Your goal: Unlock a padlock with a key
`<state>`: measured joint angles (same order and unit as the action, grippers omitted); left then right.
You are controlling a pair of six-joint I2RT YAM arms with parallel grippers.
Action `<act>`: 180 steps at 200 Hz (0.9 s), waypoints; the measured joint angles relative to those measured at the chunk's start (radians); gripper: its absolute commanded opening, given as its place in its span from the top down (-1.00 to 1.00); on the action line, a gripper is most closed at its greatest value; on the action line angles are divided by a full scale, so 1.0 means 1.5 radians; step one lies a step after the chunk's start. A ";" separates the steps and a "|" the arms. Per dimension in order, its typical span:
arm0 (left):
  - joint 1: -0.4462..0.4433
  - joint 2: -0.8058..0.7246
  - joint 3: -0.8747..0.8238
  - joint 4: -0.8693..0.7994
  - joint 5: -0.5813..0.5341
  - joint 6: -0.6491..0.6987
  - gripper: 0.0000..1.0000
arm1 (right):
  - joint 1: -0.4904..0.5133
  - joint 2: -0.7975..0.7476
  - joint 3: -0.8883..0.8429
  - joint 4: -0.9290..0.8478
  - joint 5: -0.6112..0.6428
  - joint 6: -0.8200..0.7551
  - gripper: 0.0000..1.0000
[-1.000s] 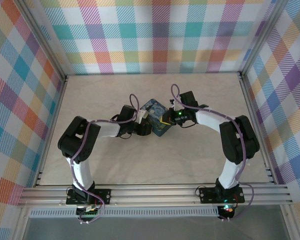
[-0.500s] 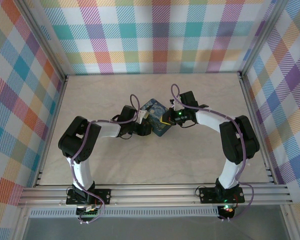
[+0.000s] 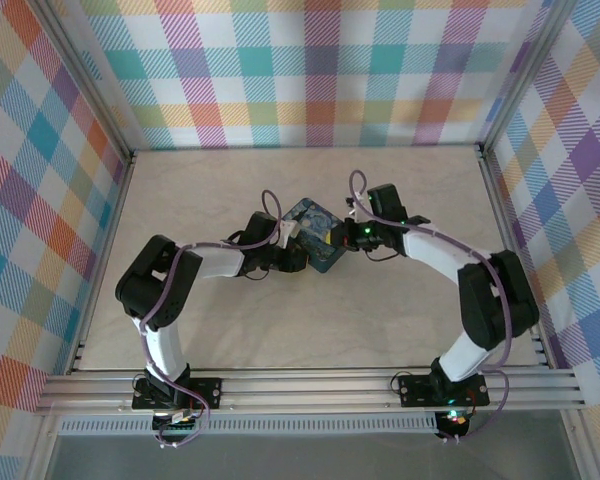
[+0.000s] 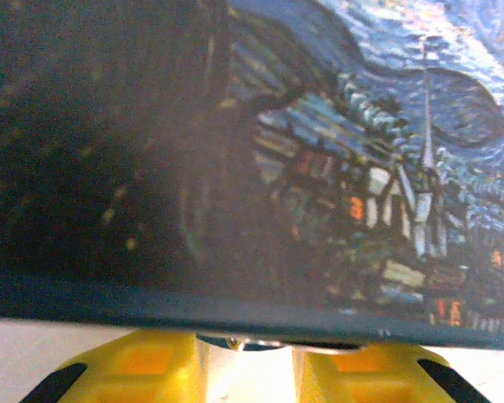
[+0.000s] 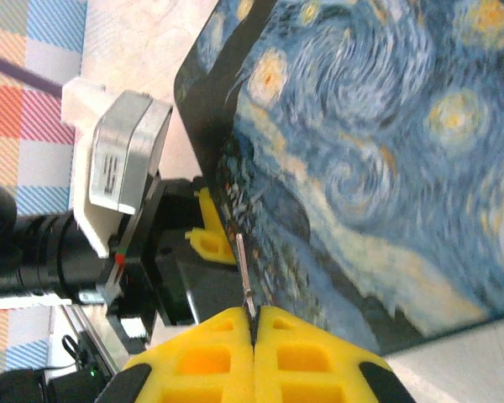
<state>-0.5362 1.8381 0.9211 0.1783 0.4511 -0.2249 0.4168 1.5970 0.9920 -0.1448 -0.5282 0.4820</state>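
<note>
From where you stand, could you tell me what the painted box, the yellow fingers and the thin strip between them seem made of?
Box: probably printed card, though tin is possible; slight sheen, and the painting stops at a plain dark-blue rim. Right gripper fingers: matte yellow plastic, moulded with recesses. Thin strip: likely bare metal, silvery with a bright glint; perhaps the key.

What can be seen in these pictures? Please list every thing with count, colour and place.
box: one, dark blue, swirly painted sky, mid-table between the arms.
key: one, thin silvery blade, pinched in the right fingers by the box's edge.
silvery thing: one, between the left fingers below the box; too blurred to name.
table: one, pale beige.
walls: checked, many colours, around the table.
left arm, right arm: black and white, either side of the box.
left fingers, right fingers: yellow.
</note>
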 measured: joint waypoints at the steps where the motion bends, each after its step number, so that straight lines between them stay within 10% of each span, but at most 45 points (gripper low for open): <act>1: 0.000 0.000 0.000 0.000 0.000 0.000 0.43 | 0.000 -0.004 -0.002 0.000 0.000 -0.001 0.99; 180: -0.053 -0.051 0.073 -0.124 0.005 -0.217 0.51 | 0.101 -0.182 -0.239 0.049 0.092 -0.168 1.00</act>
<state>-0.6159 1.7622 1.0302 -0.0074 0.4591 -0.5503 0.5686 1.3243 0.6338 -0.0708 -0.3908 0.2298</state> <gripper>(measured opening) 0.246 0.048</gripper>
